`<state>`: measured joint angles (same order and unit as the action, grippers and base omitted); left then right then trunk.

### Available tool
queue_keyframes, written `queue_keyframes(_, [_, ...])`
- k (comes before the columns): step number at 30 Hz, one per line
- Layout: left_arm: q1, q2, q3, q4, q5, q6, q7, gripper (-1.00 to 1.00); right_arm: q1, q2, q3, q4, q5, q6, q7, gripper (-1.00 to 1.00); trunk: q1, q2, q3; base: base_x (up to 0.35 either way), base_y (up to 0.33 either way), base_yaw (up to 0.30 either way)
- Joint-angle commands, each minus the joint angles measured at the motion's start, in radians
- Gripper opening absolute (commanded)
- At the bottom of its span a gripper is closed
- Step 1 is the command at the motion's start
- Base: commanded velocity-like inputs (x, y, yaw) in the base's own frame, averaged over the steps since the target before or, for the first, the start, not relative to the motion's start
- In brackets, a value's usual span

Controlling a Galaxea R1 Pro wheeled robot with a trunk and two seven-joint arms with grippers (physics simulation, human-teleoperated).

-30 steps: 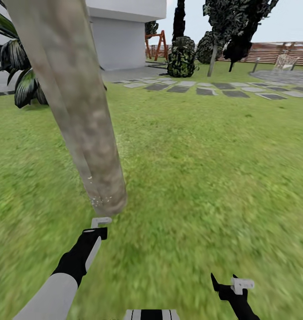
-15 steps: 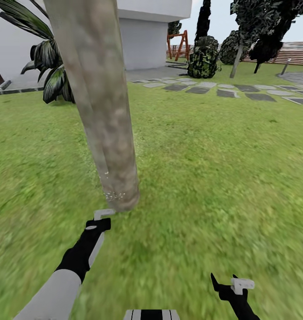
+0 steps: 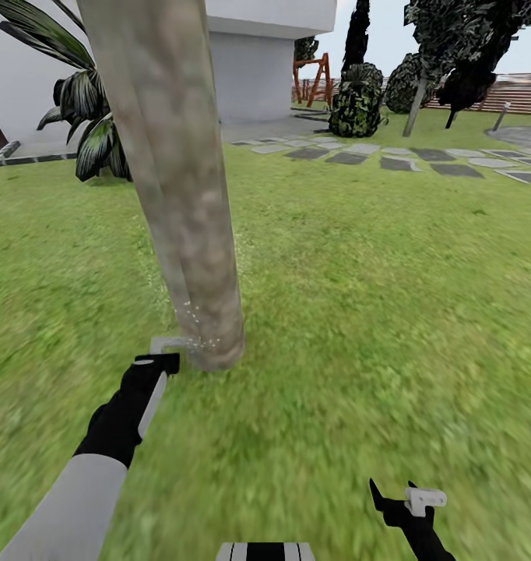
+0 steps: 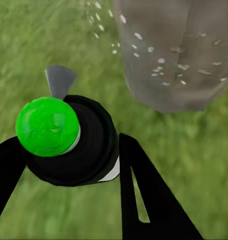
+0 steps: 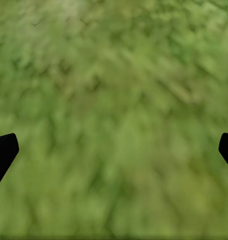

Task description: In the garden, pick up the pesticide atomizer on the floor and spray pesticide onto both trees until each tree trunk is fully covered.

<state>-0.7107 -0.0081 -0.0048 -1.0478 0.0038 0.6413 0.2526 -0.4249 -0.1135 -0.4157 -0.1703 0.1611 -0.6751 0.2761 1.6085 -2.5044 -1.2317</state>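
Note:
The tree trunk (image 3: 184, 187) is a thick, pale, mottled column rising from the grass floor (image 3: 359, 312). White spray droplets (image 3: 194, 331) speckle its base, and the left wrist view also shows droplets on the trunk (image 4: 179, 55). My left gripper (image 3: 164, 352) hovers just left of the trunk's foot. It is shut on the pesticide atomizer (image 4: 68, 140), a black body with a bright green cap and a grey nozzle pointing toward the trunk. My right gripper (image 3: 409, 499) hangs low at the right over grass, its fingertips (image 5: 4, 150) wide apart and empty.
A white house (image 3: 250, 62) stands behind the trunk, with a broad-leaved plant (image 3: 86, 117) at its left. Grey stone slabs (image 3: 406, 160) cross the lawn farther back, near dark thin-trunked trees (image 3: 452, 54) and a wooden fence (image 3: 515, 89).
The view swung left between the first two frames. Since then my left gripper with the atomizer has moved forward and left, closer to the trunk's base. The right arm is unchanged.

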Motion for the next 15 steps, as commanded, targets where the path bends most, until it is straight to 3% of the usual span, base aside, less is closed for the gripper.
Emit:
queue_keyframes(1, [-0.008,0.018,0.021,0.006,0.008,0.0,-0.001,-1.0,0.0,0.0,0.0,0.0,0.0,0.0,0.0,1.0,0.0,0.0,0.0,0.0,0.0,-0.004])
queue_keyframes(2, [-0.015,0.033,0.03,0.013,0.008,0.001,-0.002,-1.0,0.0,0.0,0.0,0.0,0.0,0.0,0.0,1.0,0.0,0.0,0.0,0.0,0.0,-0.139])
queue_keyframes(4, [-0.018,0.04,0.031,0.021,0.01,0.005,-0.002,-1.0,0.0,0.0,0.0,0.0,0.0,0.0,0.0,1.0,0.0,0.0,0.0,0.0,0.0,-0.172])
queue_keyframes(8, [-0.011,0.026,0.021,-0.002,0.011,0.032,-0.012,-1.0,0.0,0.0,0.0,0.0,0.0,0.0,0.0,1.0,0.0,0.0,0.0,0.042,0.0,-0.033])
queue_keyframes(11, [-0.02,0.01,-0.05,-0.012,0.013,0.05,-0.052,-1.0,0.0,0.0,0.0,0.0,0.0,0.0,0.0,1.0,0.0,0.0,0.0,0.28,0.0,-0.002])
queue_keyframes(15, [-0.02,0.006,-0.065,-0.071,0.014,0.074,-0.057,-1.0,0.0,0.0,0.0,0.0,0.0,0.0,0.0,1.0,0.0,0.0,0.0,0.108,0.0,0.0])
